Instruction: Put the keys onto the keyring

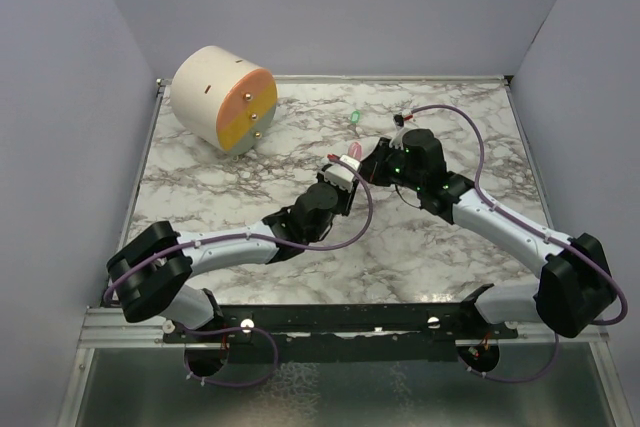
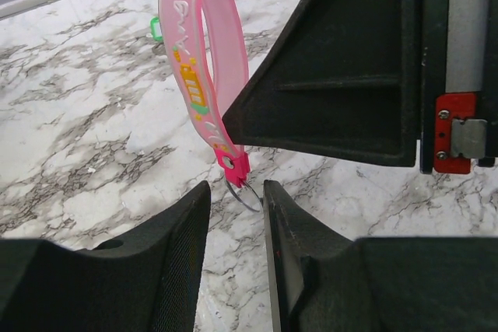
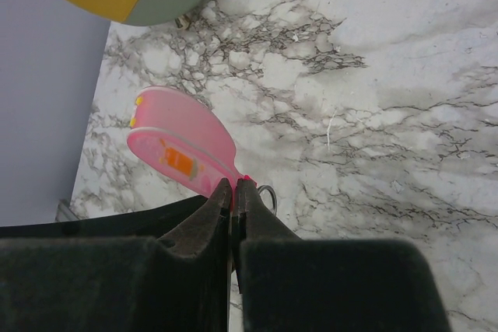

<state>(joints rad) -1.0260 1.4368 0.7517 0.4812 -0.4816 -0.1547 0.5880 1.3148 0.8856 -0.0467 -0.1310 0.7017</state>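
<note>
Seeing the right gripper pinched tight on the red end of the pink strap, we note its metal keyring hangs between the left gripper's parted fingers; contact we can't tell. Green key lies apart on the marble table, beyond both arms.

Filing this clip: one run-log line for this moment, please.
right pincer: shut on pink strap | left pincer: open around keyring | green key: lying loose
</note>
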